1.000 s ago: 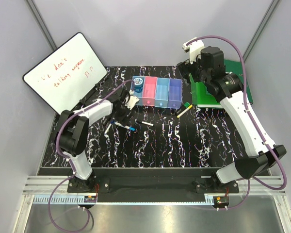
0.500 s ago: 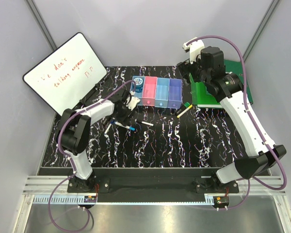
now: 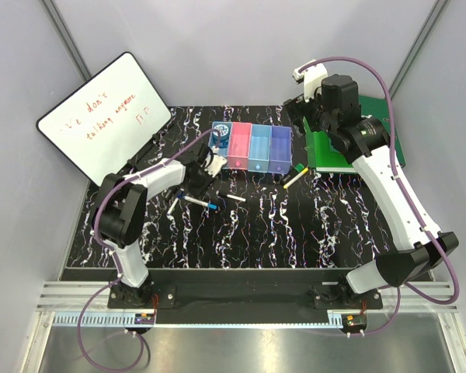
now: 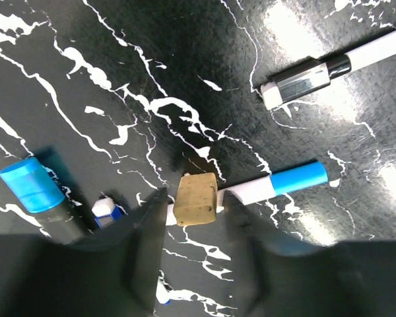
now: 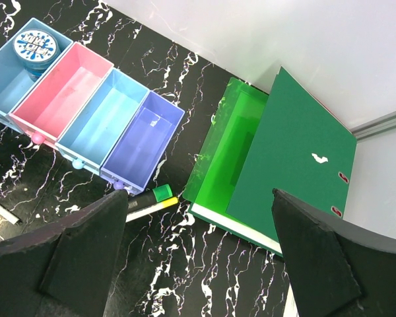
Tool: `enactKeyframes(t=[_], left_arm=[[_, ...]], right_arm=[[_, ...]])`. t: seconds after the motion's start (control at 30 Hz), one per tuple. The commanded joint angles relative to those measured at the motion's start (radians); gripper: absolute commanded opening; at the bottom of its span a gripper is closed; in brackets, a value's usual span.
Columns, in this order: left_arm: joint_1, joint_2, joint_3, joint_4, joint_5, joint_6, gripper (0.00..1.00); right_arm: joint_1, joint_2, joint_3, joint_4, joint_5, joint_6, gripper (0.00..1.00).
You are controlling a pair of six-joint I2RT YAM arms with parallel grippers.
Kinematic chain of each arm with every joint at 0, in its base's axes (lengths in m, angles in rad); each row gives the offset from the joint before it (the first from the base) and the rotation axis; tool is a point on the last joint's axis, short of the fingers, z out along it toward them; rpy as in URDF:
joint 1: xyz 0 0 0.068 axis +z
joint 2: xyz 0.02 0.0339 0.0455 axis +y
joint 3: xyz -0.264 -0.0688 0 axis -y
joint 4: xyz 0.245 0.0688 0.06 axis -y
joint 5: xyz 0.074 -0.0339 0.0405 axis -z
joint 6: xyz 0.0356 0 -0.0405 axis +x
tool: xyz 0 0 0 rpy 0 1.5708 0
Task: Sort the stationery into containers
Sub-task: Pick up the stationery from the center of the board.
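In the left wrist view a tan eraser block rests on a white marker with a blue cap. My left gripper straddles the block, with a slim gap showing on each side. A black-capped marker lies further off, and a blue-capped one to the left. The four joined containers stand at the back, the blue roll in the blue one. My right gripper hangs wide open and holds nothing, high over a green-capped marker beside the purple bin.
Green ring binders lie open at the back right, under my right arm. A whiteboard with red writing leans at the back left. Loose markers and a small white piece lie in front of the containers.
My left gripper's jaws have narrowed around the tan eraser and the wrist has edged slightly towards it. The right arm has not moved.
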Motion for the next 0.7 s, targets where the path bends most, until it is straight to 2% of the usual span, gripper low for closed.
enactKeyframes(t=[0.0, 0.33, 0.53, 0.67], left_arm=[[-0.006, 0.003, 0.038, 0.03, 0.005, -0.002, 0.34], [-0.007, -0.029, 0.062, 0.019, -0.007, 0.005, 0.0], [-0.007, -0.089, 0.164, -0.01, -0.034, 0.037, 0.0], [-0.007, -0.081, 0.306, -0.027, -0.077, 0.076, 0.0]], right_arm=[[-0.004, -0.026, 0.028, 0.002, -0.027, 0.01, 0.97], [-0.004, -0.025, 0.029, 0.002, -0.027, 0.012, 0.97], [-0.002, -0.025, 0.028, 0.002, -0.025, 0.009, 0.97], [-0.004, -0.022, 0.028, 0.003, -0.025, 0.009, 0.97]])
